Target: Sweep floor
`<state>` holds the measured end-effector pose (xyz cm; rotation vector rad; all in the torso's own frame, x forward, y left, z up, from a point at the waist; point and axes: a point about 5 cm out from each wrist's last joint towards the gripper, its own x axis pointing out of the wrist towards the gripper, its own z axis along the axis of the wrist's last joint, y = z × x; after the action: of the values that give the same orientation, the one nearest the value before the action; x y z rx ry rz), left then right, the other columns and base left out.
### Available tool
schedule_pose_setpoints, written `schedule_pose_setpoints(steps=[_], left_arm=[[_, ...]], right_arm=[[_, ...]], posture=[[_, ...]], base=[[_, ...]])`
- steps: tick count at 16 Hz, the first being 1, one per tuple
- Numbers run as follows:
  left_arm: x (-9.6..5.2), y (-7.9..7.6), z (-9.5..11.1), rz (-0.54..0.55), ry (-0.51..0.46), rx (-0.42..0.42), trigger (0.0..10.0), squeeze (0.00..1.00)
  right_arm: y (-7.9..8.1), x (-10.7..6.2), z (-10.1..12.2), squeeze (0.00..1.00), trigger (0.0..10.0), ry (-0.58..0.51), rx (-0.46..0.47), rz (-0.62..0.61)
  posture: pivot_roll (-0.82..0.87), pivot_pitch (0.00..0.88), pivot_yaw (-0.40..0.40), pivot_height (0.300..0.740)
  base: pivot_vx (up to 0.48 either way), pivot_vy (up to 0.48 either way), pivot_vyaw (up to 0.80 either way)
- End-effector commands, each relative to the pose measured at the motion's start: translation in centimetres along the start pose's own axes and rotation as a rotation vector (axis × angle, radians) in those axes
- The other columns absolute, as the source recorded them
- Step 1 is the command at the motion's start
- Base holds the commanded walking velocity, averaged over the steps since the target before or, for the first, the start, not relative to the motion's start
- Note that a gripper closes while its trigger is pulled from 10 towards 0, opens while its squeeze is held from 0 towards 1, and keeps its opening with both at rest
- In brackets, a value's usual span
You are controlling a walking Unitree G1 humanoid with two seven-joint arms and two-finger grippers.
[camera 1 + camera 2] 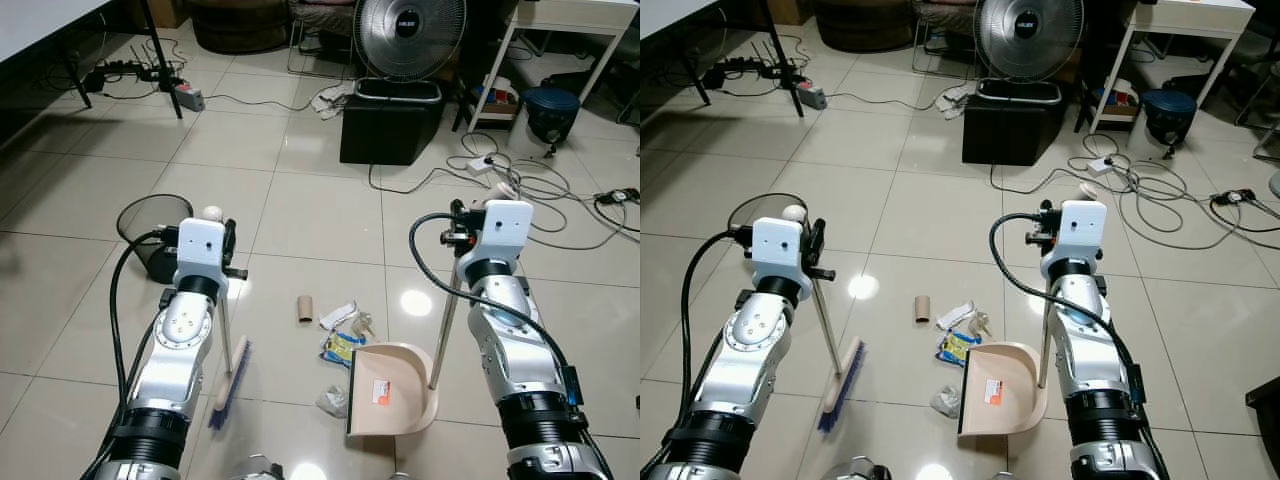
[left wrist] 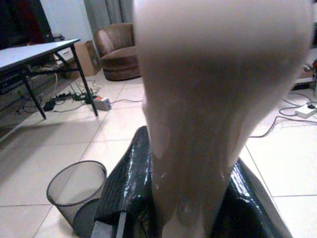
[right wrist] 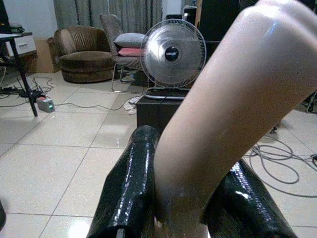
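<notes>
Left gripper (image 2: 188, 218): both black fingers clamped on the beige top of the long-handled broom (image 1: 231, 368). The metal shaft runs down to the blue bristle head, which rests on the glossy beige tile floor (image 1: 300, 215) beside the left forearm.

Right gripper (image 3: 183, 218): fingers closed around the beige grip of the long-handled beige plastic dustpan (image 1: 392, 390). The shaft stands near upright; the pan sits flat on the tiles with its open mouth toward the broom side.

Litter lies between the broom head and the pan: a brown cardboard tube (image 1: 305, 309), a white crumpled wrapper (image 1: 337, 314), a yellow-and-blue packet (image 1: 341, 347) touching the pan's edge, and a grey crumpled scrap (image 1: 333, 401) just beside the pan's lower corner.

A black wire-mesh waste bin (image 1: 150, 232) stands behind the left wrist. Further off: a round metal fan (image 1: 410, 35) on top of a black box (image 1: 390, 125), white cables (image 1: 540, 195) on the tiles to the right, and a power strip (image 1: 190, 98) near a table leg.
</notes>
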<state>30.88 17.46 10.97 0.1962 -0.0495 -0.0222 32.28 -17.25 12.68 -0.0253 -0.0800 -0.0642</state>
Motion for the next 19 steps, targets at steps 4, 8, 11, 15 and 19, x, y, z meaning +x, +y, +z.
schedule_pose_setpoints(steps=[4, 8, 11, 15, 19], left_arm=[[0.2, 0.1, 1.2, 0.004, -0.049, 0.019, 10.0, 0.0], [0.4, -0.7, 1.2, -0.044, -0.065, -0.027, 0.0, 0.0], [0.5, -0.4, 1.0, -0.012, -0.042, -0.012, 10.0, 0.0], [0.5, 0.0, 1.3, 0.01, -0.06, 0.004, 10.0, 0.0], [0.4, -0.5, 1.6, -0.05, -0.091, -0.021, 10.0, 0.0]], right_arm=[[0.0, 0.3, 0.7, 0.0, 10.0, -0.02, -0.002, 0.004], [-0.6, -0.5, 0.3, 0.0, 0.0, -0.02, 0.131, -0.023], [-0.6, -0.5, 0.1, 0.0, 10.0, -0.003, 0.098, -0.024], [-0.9, -0.5, 0.2, 0.0, 10.0, -0.022, 0.013, -0.037], [-1.6, -0.8, -0.3, 0.0, 10.0, 0.013, 0.062, -0.08]], posture=[[0.0, 0.0, 0.0, 0.74], [-0.06, 0.0, 0.008, 0.74], [-0.06, 0.0, 0.009, 0.74], [-0.06, 0.0, 0.013, 0.74], [-0.06, 0.004, 0.017, 0.74]], base=[[0.0, 0.0, 0.0], [0.0, 0.0, 0.0], [0.0, 0.0, 0.0], [0.0, 0.0, 0.0], [0.0, 0.0, -0.12]])
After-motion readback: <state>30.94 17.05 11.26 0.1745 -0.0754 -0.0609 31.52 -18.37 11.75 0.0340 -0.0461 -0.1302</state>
